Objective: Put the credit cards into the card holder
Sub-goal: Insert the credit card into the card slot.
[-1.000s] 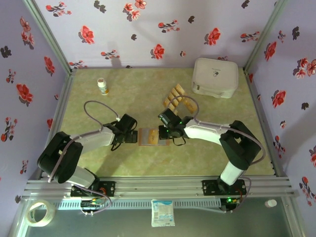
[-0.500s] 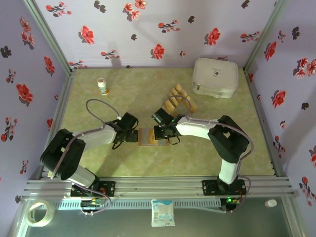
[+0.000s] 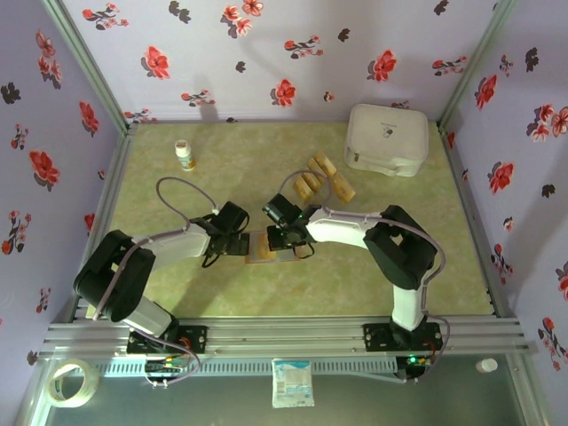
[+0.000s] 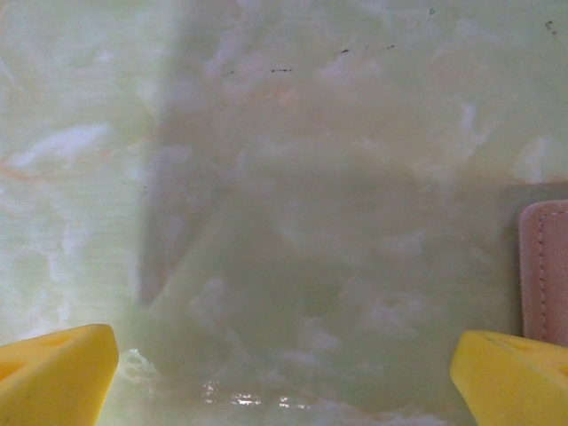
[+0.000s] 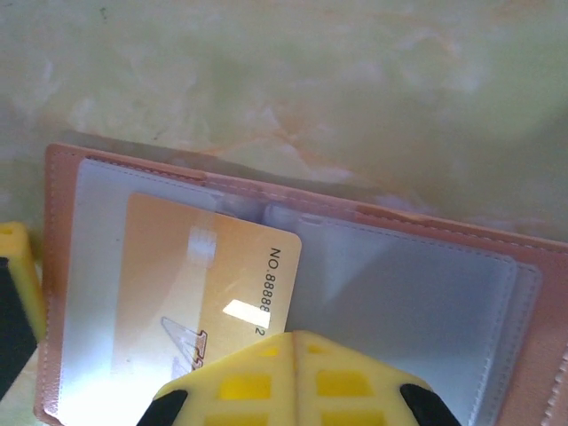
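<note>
The card holder [image 5: 293, 311] lies open on the table, with a pinkish-brown rim and greyish clear sleeves. One tan-orange credit card [image 5: 195, 275] lies flat on its left half, partly under the sleeve. My right gripper [image 5: 295, 377] is shut, and its joined tips rest over the card's near edge without pinching it. From above, the right gripper [image 3: 282, 232] covers only the back right part of the card holder [image 3: 264, 248]. My left gripper [image 4: 284, 382] is open over bare table, with the holder's edge [image 4: 543, 271] just to the right of it. Loose credit cards [image 3: 307, 185] lie behind.
A big white rounded box [image 3: 386, 139] stands at the back right. A small white bottle [image 3: 185, 155] stands at the back left. Flowered walls close in the table on three sides. The left gripper [image 3: 241, 241] sits close against the holder's left side.
My right gripper has slid left across the card holder, taking the card further over the left half. The left arm has barely moved.
</note>
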`<action>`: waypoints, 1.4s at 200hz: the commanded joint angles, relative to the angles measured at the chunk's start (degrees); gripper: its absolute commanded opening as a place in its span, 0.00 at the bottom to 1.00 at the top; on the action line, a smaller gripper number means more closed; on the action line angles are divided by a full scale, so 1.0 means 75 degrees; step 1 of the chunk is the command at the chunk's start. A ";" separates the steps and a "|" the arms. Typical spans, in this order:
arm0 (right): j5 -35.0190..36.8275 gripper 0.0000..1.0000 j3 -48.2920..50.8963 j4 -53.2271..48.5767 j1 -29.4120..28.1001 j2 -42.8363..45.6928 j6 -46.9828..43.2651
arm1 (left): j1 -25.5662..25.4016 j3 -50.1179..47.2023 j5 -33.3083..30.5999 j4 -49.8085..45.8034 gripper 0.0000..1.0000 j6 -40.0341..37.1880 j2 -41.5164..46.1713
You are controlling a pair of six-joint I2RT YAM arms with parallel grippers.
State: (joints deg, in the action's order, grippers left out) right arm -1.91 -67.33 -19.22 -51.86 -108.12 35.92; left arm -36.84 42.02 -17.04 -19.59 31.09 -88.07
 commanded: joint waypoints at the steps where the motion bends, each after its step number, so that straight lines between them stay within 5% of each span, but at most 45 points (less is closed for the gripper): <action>1: -0.0118 0.01 -0.0329 -0.0127 -0.0132 -0.0236 -0.0079 | 0.0060 -0.0004 0.0205 0.0504 1.00 -0.0061 -0.0402; 105: -0.0461 0.00 -0.0770 -0.0186 -0.0305 -0.0447 -0.0167 | 0.0060 0.0027 0.0322 0.0483 0.99 -0.0055 -0.0378; 173: -0.0061 0.00 -0.0392 -0.0361 -0.0227 0.0093 -0.0315 | 0.0330 -0.0203 0.0081 0.0059 0.99 0.0190 0.0621; 280: -0.0431 0.00 -0.0540 -0.0151 -0.0180 -0.0432 -0.0283 | 0.0357 -0.0089 0.0225 0.0256 0.99 0.0050 -0.0120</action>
State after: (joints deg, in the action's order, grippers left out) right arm -4.25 -70.96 -20.49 -53.52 -110.04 34.44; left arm -34.59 41.41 -15.99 -18.11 31.38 -87.31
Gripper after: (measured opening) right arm 0.041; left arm 0.995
